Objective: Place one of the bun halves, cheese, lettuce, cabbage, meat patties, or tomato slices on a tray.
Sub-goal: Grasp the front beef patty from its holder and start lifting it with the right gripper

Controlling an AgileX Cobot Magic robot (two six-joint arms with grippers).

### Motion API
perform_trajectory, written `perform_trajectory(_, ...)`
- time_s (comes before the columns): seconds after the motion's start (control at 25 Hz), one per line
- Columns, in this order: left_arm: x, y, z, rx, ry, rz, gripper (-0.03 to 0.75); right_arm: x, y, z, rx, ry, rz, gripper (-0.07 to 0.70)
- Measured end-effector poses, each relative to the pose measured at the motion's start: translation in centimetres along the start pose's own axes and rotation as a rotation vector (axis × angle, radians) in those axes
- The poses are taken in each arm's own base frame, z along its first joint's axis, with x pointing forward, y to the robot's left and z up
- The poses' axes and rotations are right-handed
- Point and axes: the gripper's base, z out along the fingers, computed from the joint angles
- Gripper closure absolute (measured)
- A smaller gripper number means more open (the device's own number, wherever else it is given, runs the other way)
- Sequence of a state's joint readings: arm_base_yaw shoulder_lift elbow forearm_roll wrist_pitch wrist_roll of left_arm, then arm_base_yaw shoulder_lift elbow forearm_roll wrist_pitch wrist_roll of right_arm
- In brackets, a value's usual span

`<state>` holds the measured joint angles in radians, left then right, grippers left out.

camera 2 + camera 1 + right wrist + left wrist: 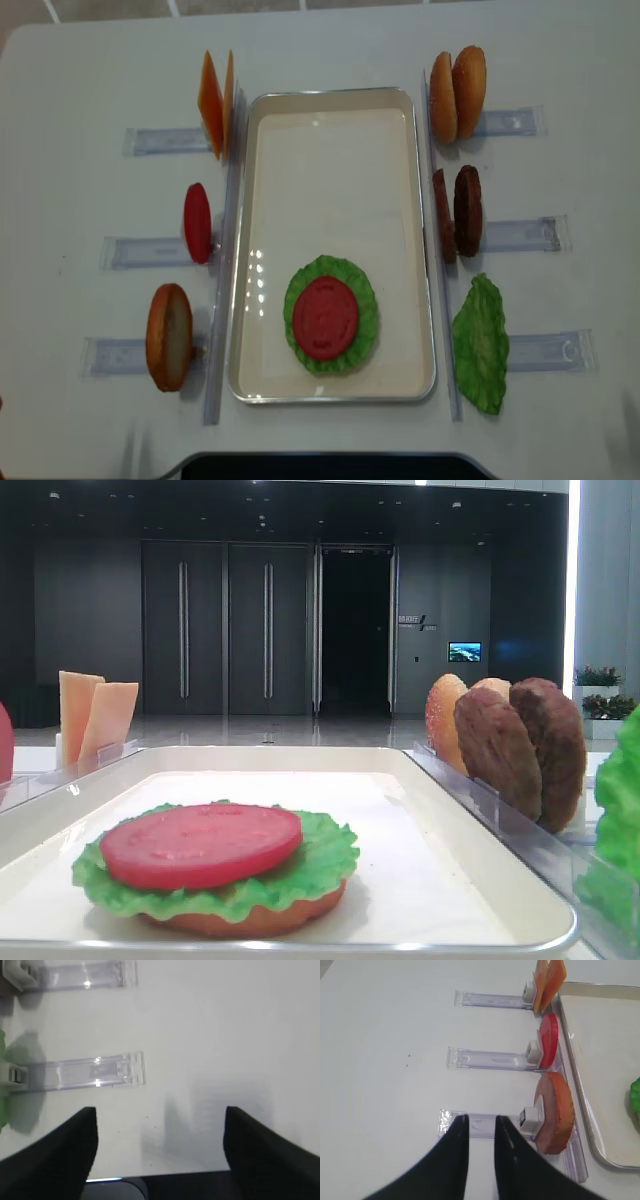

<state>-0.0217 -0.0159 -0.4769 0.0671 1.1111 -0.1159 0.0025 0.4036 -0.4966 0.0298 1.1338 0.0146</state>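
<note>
The cream tray lies mid-table and carries a bun half topped with lettuce and a tomato slice. In the left racks stand cheese, another tomato slice and a bun half. The right racks hold bun halves, two meat patties and a lettuce leaf. My left gripper hovers over the table beside the rack's bun half, its fingers a narrow gap apart with nothing between them. My right gripper stands wide open over bare table.
Clear plastic racks stretch out from both long sides of the tray, and two more lie ahead of the right gripper. A green lettuce edge shows at that view's left border.
</note>
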Motion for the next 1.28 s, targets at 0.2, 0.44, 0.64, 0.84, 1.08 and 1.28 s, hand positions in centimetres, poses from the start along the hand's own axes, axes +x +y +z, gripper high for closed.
perform_trajectory(0.2,0.0,0.0,0.0,0.000,0.000,0.000,0.635,-2.5,0.0,1.4,0.002,0.149,-0.028,0.104)
perform_trajectory(0.44,0.0,0.0,0.0,0.000,0.000,0.000,0.698,-7.1,0.1,2.5,-0.001,0.272,-0.050,0.104)
perform_trajectory(0.64,0.0,0.0,0.0,0.000,0.000,0.000,0.714,-10.8,0.2,3.2,-0.001,0.291,-0.049,0.104)
perform_trajectory(0.84,0.0,0.0,0.0,0.000,0.000,0.000,0.715,-13.8,0.3,4.6,-0.002,0.320,-0.047,0.104)
perform_trajectory(1.08,0.0,0.0,0.0,0.000,0.000,0.000,0.715,-15.9,0.7,7.3,-0.044,0.392,-0.016,0.104)
perform_trajectory(1.28,0.0,0.0,0.0,0.000,0.000,0.000,0.715,-17.2,0.9,8.9,-0.069,0.403,0.010,0.104)
